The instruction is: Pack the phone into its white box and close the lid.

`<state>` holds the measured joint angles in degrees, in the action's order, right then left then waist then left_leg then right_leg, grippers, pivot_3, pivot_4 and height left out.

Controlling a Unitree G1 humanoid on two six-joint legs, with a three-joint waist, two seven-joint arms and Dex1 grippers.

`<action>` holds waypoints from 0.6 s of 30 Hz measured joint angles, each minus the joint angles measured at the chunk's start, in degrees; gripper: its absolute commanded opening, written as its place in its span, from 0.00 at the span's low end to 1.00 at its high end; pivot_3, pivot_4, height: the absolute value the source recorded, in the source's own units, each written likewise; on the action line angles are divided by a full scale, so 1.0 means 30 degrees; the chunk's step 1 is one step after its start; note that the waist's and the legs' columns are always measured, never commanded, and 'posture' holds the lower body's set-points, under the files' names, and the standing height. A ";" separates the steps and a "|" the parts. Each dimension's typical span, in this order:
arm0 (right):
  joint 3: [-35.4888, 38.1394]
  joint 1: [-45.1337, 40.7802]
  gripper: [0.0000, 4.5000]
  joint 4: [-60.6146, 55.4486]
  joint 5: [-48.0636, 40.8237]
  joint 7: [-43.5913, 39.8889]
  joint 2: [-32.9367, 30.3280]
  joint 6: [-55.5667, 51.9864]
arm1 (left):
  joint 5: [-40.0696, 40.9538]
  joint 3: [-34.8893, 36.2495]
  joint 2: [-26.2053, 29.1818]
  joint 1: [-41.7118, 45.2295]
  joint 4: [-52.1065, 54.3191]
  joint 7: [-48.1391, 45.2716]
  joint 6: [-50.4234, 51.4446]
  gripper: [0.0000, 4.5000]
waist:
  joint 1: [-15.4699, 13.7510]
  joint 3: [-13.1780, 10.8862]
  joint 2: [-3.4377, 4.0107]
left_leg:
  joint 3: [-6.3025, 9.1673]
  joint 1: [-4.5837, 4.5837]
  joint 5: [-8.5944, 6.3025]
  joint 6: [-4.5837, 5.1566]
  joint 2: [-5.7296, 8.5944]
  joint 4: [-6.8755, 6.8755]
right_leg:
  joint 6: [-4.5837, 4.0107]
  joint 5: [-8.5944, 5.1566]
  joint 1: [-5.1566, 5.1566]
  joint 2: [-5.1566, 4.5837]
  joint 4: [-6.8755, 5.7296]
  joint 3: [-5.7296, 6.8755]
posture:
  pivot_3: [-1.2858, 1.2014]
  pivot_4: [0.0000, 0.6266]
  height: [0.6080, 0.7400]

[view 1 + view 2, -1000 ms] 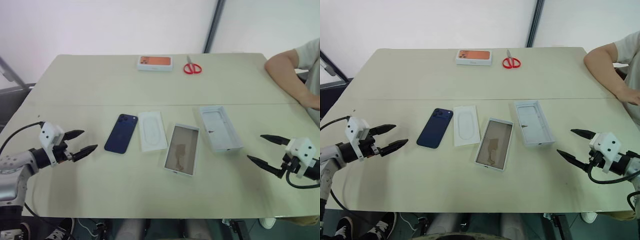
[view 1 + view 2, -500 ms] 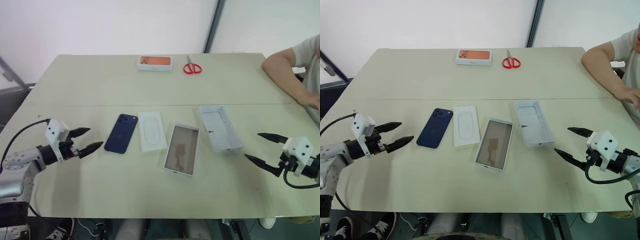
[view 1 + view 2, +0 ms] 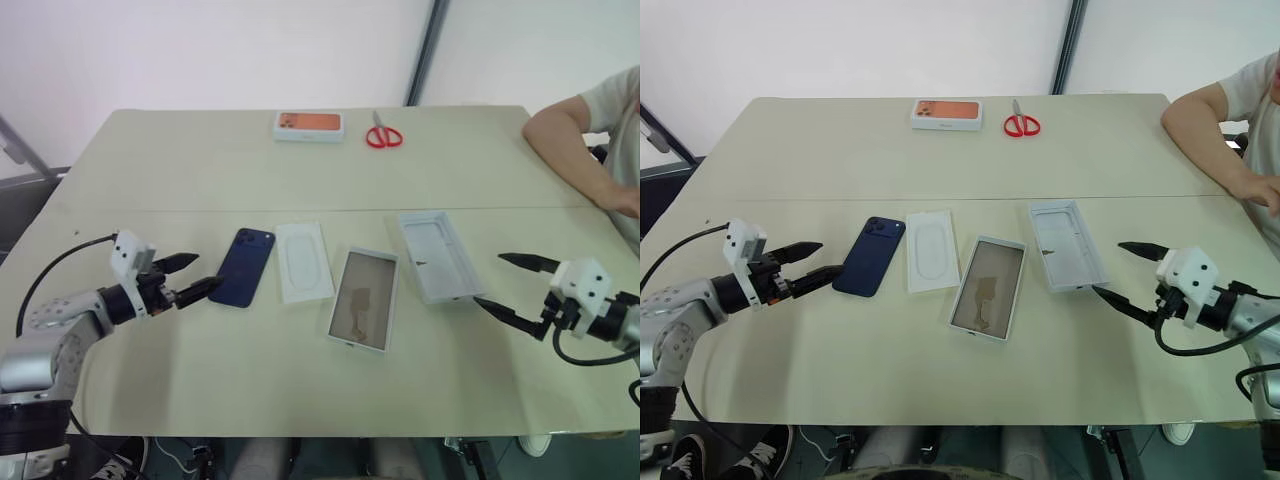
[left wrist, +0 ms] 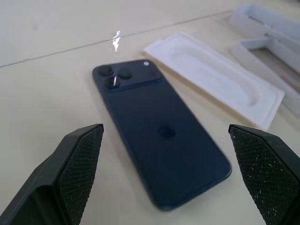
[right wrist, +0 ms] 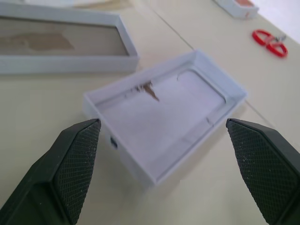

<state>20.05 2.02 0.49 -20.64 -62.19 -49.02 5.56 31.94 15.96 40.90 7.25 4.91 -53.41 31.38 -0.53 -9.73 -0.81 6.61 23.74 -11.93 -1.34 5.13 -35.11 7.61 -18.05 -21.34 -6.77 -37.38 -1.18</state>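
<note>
Left gripper (image 3: 193,275) sits just off the near-left edge of the phone (image 3: 243,266), fingers spread wide, nothing between them; no contact that we can see. In the left wrist view the phone lies face down straight ahead between the two fingertips, camera cluster at the far end, so its long axis runs roughly along the approach line, a little skewed. We read this as the pre-grasp for the phone, and the left arm is clearly the nearer one.

Right gripper (image 3: 1118,270), also spread and empty, hovers just beside the near-right corner of the white box (image 3: 441,256), open side up. The box's long axis runs away from us, like the phone's.

Between phone and box lie the flat white card (image 3: 305,261) and the lid (image 3: 364,298), open side up with its brown inner face showing. So the phone has to travel right, past both.

Risk: slim, glossy phone flat on the table (image 3: 200,170), so edges are hard to pinch.
</note>
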 measured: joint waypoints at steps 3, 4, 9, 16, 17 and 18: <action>-0.0414 -0.0464 1.00 -0.0259 0.0001 0.0145 0.0056 -0.0469 | 0.0417 -0.0274 -0.0271 0.0051 0.0650 0.0455 0.1021 1.00 | -0.0004 0.0000 0.0001 | -0.0001 0.0000 0.0000 0.0000 0.0002 -0.0002 | 0.0000 0.0000 0.0003 0.0000 -0.0001 0.0001 | 0.52 0.24 1.00; -0.0589 -0.0660 1.00 -0.0265 0.0016 0.0215 0.0120 -0.0544 | 0.0691 -0.0398 -0.0597 0.0167 0.0877 0.0727 0.1524 1.00 | -0.0006 0.0000 0.0000 | 0.0000 0.0000 0.0001 0.0000 0.0002 -0.0009 | 0.0000 0.0000 0.0005 0.0002 -0.0001 0.0001 | 0.52 0.24 1.00; -0.1473 -0.1376 1.00 -0.0527 0.0121 0.0548 0.0461 -0.0653 | 0.2155 -0.0759 -0.2652 0.1181 0.1967 0.3298 0.4257 1.00 | -0.0054 -0.0002 -0.0006 | 0.0004 0.0001 0.0002 0.0000 0.0008 -0.0020 | 0.0004 0.0002 0.0010 0.0007 -0.0004 0.0008 | 0.52 0.24 1.00; -0.2596 -0.2674 1.00 -0.1314 0.0179 0.0905 0.0636 -0.1085 | 0.5653 -0.0654 -0.5821 0.2458 0.3619 0.8641 1.0292 1.00 | 0.0052 -0.0004 -0.0010 | 0.0002 -0.0001 0.0005 -0.0003 0.0010 -0.0021 | 0.0012 0.0004 0.0000 0.0043 -0.0034 0.0009 | 0.52 0.24 1.00; -0.2776 -0.2796 1.00 -0.1425 0.0197 0.0909 0.0651 -0.1181 | 0.5616 -0.0844 -0.5934 0.2639 0.3702 0.9286 1.0689 1.00 | 0.0042 -0.0004 -0.0010 | 0.0003 -0.0001 0.0007 -0.0005 0.0011 -0.0021 | 0.0013 0.0004 0.0002 0.0045 -0.0038 0.0010 | 0.52 0.24 1.00; -0.2973 -0.2947 1.00 -0.1549 0.0210 0.0910 0.0714 -0.1240 | 0.5513 -0.1063 -0.6048 0.2842 0.3695 0.9932 1.1015 1.00 | 0.0030 -0.0004 -0.0010 | 0.0002 -0.0001 0.0008 -0.0006 0.0012 -0.0022 | 0.0013 0.0004 0.0003 0.0047 -0.0039 0.0010 | 0.52 0.24 1.00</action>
<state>11.13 -6.82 -4.16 -20.01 -59.45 -46.88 1.84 48.48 12.77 22.75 15.77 15.99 -23.61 64.43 -0.45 -9.74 -0.84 6.62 23.73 -11.91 -1.36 5.16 -35.18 7.65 -18.03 -21.33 -6.63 -37.50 -1.15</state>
